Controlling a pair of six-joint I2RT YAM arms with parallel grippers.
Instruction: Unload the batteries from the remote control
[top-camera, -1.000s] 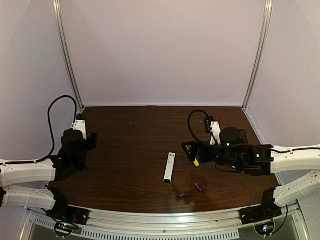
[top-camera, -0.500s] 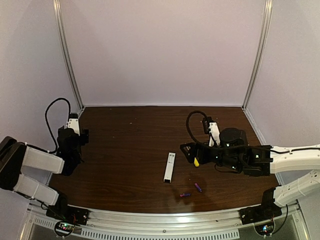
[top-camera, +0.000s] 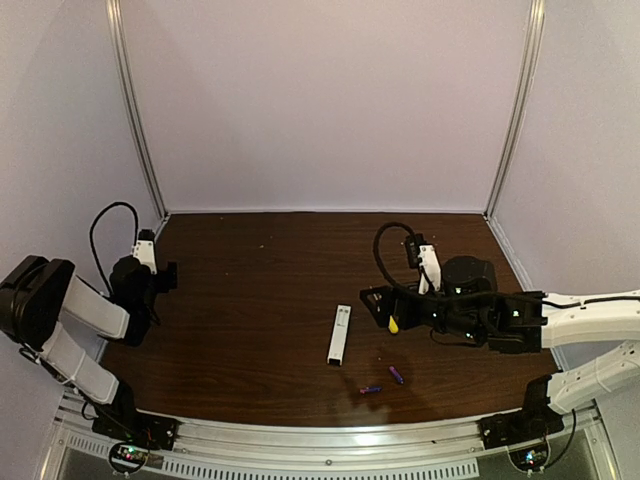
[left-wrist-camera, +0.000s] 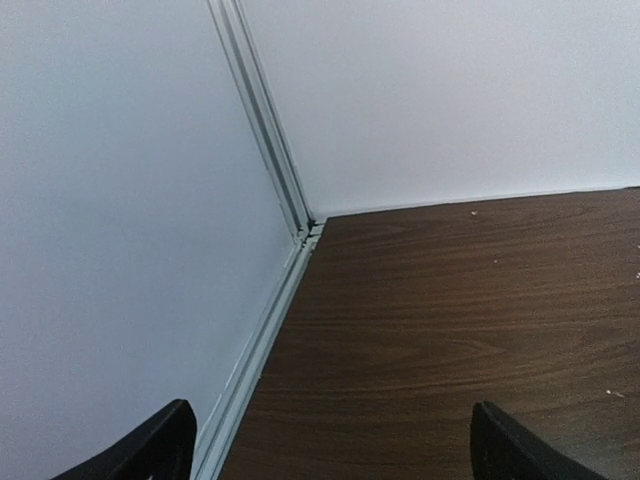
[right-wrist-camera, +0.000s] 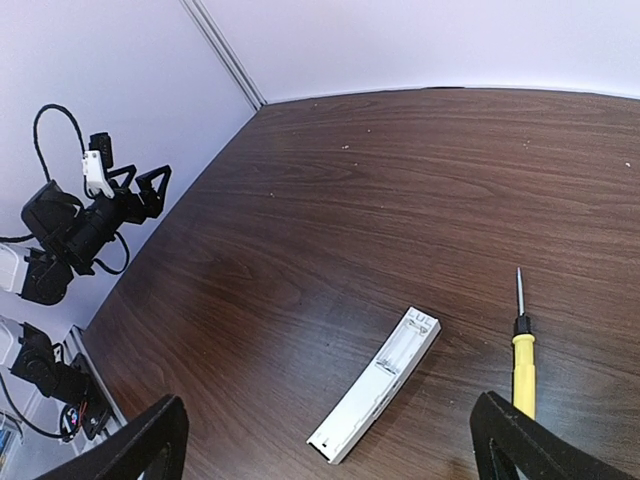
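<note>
My left pincer (top-camera: 163, 272) sits at the far left edge of the dark wooden surface (top-camera: 260, 300), its two fingers spread wide with nothing between them. Its own camera shows both fingertips (left-wrist-camera: 150, 445) low in the corners of the view, and beyond them only bare wood and the metal corner post (left-wrist-camera: 270, 150) where the pale walls meet. Moving right, the remote control (top-camera: 339, 335) lies flat near the middle of the surface, well apart from the left pincer. It runs lengthwise away from me, and in the right wrist view its open battery bay (right-wrist-camera: 405, 345) faces up. Just right of it and nearer to me, the batteries (top-camera: 371, 389) lie loose on the wood, the second one (top-camera: 396, 375) a little farther right. They are close to each other but not touching, and both are clear of the remote. Beyond them the yellow-handled screwdriver (top-camera: 393, 325) rests on the surface, its shaft pointing away in the wrist view. My right pincer (top-camera: 374, 303) hangs above that spot, fingers fully spread and gripping nothing, with the screwdriver near one fingertip (right-wrist-camera: 515, 440).
</note>
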